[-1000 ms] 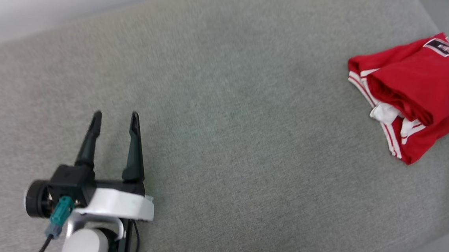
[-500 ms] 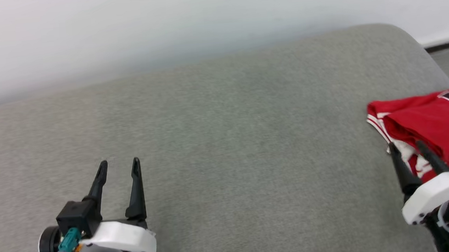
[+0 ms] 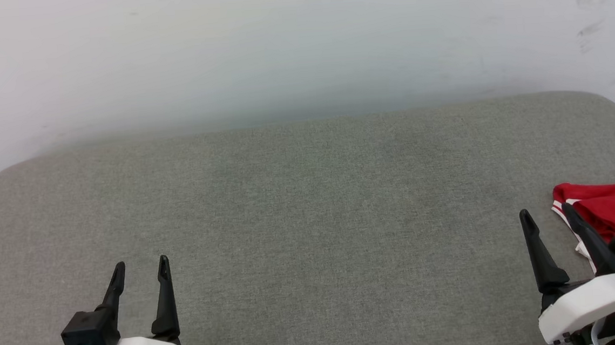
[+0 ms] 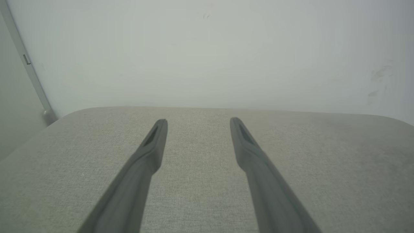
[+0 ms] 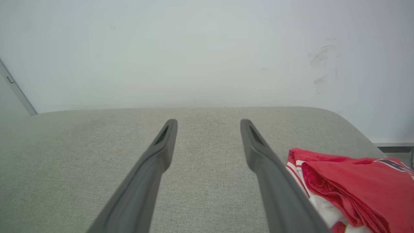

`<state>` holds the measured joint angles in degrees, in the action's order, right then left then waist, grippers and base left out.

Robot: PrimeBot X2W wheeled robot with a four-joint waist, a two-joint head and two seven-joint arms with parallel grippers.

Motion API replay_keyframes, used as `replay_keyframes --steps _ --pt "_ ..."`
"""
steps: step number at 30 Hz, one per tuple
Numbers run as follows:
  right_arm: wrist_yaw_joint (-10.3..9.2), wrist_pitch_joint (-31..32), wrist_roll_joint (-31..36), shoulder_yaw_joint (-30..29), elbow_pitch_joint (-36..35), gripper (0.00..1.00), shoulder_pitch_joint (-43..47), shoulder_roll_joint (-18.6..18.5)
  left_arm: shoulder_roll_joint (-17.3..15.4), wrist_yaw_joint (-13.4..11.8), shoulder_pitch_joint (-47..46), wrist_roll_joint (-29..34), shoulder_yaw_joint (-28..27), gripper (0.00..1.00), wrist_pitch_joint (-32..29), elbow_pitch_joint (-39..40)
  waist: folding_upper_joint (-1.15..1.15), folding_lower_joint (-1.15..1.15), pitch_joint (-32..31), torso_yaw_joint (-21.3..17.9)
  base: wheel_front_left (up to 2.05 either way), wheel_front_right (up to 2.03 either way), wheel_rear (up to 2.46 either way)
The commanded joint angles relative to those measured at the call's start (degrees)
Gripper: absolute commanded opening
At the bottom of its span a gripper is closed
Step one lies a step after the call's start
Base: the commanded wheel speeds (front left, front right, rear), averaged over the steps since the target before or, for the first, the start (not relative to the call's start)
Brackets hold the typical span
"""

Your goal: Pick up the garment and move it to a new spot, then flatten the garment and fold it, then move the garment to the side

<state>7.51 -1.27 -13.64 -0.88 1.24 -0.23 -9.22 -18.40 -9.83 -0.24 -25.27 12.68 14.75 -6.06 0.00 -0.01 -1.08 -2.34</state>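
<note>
The right gripper [image 3: 545,211] has its two fingers spread wide with nothing between them. The garment [image 3: 613,208], a red bundle with white, red-striped trim, lies on the grey cushion [image 3: 309,194] just beside its outer finger, on the side away from the other arm; whether finger and cloth touch cannot be told. The left gripper [image 3: 141,262], well apart from the garment, is likewise spread wide and empty, its fingers over the cushion and pointing toward the pale wall [image 3: 298,43].
</note>
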Motion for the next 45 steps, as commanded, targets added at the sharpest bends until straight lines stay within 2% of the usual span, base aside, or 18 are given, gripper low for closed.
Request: replay_keyframes --steps 1,11,30,31,34,45 --pt "-0.04 0.7 0.9 -0.3 -2.4 1.0 1.9 0.7 -0.2 -0.3 1.1 0.2 -0.2 1.0 0.3 -0.2 0.0 0.01 -0.6 0.0 0.0 0.0 0.0" --pt "-0.04 3.6 1.7 -0.4 -8.3 1.0 6.5 2.0 0.5 -0.3 3.2 0.7 0.0 1.0 0.5 -0.9 0.0 0.01 -1.5 -0.1 0.0 0.0 0.0" --pt "-0.04 4.4 1.5 -0.5 -9.9 1.0 6.7 1.5 1.2 0.2 2.3 0.7 -0.1 1.0 0.5 -2.0 0.0 0.01 -1.1 0.0 0.0 0.0 0.0" --pt "0.0 4.3 1.6 -0.4 -9.6 0.0 6.1 1.8 1.1 0.2 2.5 0.5 0.0 0.0 0.1 -1.9 0.0 0.01 -1.1 0.0 0.0 0.0 0.0" --pt "0.0 4.3 0.7 -0.3 -8.2 0.0 6.2 2.1 1.8 0.4 2.9 -0.4 0.0 0.0 -0.3 -2.9 0.0 0.02 -1.1 0.1 0.0 0.0 0.0" --pt "0.0 4.7 -11.5 -1.0 -5.1 0.0 4.3 2.6 3.7 2.9 1.5 -10.6 -2.8 0.0 -3.3 -3.7 0.0 0.02 -0.9 0.3 0.0 0.0 0.0"
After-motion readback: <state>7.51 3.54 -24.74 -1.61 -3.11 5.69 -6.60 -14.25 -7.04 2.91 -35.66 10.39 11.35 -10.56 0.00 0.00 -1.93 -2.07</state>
